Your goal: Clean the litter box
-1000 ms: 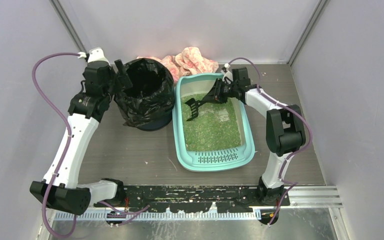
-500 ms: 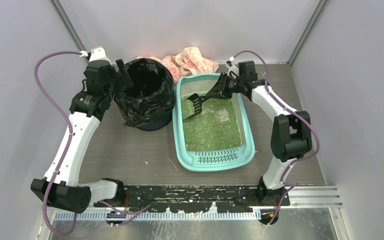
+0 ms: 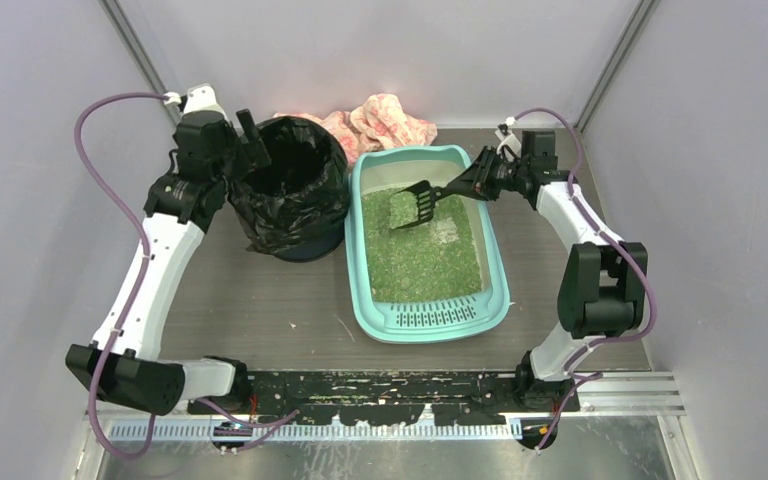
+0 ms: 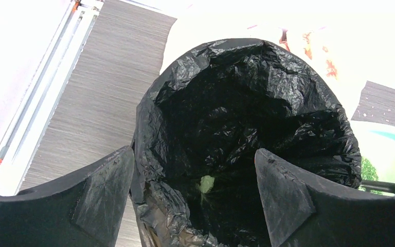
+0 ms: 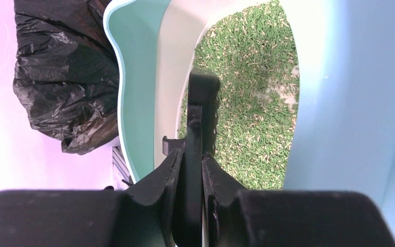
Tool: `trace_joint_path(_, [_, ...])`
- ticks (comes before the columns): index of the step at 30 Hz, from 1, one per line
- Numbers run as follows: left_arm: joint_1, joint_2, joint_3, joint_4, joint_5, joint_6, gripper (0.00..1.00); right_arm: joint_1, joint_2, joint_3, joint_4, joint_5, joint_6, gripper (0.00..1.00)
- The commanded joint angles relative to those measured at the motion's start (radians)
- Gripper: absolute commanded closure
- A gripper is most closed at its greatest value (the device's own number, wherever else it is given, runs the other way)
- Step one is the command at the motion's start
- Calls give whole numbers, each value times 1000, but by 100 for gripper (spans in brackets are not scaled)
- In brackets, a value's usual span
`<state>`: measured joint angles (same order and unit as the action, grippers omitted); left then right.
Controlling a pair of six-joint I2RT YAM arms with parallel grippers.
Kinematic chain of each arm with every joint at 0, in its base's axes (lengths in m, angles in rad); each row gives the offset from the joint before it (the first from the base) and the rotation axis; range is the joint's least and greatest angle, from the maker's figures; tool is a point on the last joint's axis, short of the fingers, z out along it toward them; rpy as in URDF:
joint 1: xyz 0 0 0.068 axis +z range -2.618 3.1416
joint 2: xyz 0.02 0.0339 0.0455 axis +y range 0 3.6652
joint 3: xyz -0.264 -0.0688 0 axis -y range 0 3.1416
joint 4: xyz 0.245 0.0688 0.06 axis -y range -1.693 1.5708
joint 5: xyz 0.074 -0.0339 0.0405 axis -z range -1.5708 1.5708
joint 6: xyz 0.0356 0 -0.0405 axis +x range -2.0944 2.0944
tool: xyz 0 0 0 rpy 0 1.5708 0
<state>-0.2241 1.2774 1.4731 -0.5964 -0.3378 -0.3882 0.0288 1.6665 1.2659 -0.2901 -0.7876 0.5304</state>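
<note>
- Far left: left gripper (image 4: 193, 154) spread wide open, nothing between the fingers (image 4: 100, 198), poised at the left rim of the bin.
- Just right of it: round bin lined with a crinkled black plastic bag (image 3: 290, 190), a small pale green clump (image 4: 205, 183) down inside.
- Behind, against the back wall: crumpled pink-and-white cloth (image 3: 388, 118).
- Centre-right on the grey wood-grain table (image 3: 260, 300): large mint-teal rectangular plastic litter box (image 3: 368, 300), just beside the bin, slotted lip toward the arm bases, green granular litter (image 3: 425, 255) across its floor with a bare pale patch near the far end.
- Over the far end of the litter: black slotted plastic scoop (image 3: 412, 205), some green granules on its blade; contact with the litter bed impossible to tell.
- Right: right gripper (image 5: 193, 164) clamped shut on the scoop's handle, at the box's far right corner.
</note>
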Motion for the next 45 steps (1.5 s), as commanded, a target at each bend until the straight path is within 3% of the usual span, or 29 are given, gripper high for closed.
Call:
trace_joint_path(1, [-7, 4, 54, 54, 8, 5, 14, -14, -91, 8, 21, -44, -14, 99])
trace_joint_path(4, [-10, 18, 61, 50, 8, 2, 13, 35, -110, 93, -255, 137, -243, 99])
trace_joint_path(6, [-12, 28, 64, 50, 10, -6, 14, 70, -131, 119, -340, 278, -326, 99])
trace_joint_path(13, [-14, 79, 101, 30, 1, 9, 14, 248, -180, 162, -410, 712, -432, 99])
trace_joint_path(17, [-14, 74, 86, 36, -33, 32, 14, 326, -186, 145, -402, 859, -457, 99])
trace_joint_path(24, [-14, 106, 110, 50, -11, 18, 14, 354, -215, 68, -384, 831, -422, 99])
trace_joint_path(45, [-16, 129, 113, 51, 36, -40, 14, 355, -284, -217, -225, 503, -171, 99])
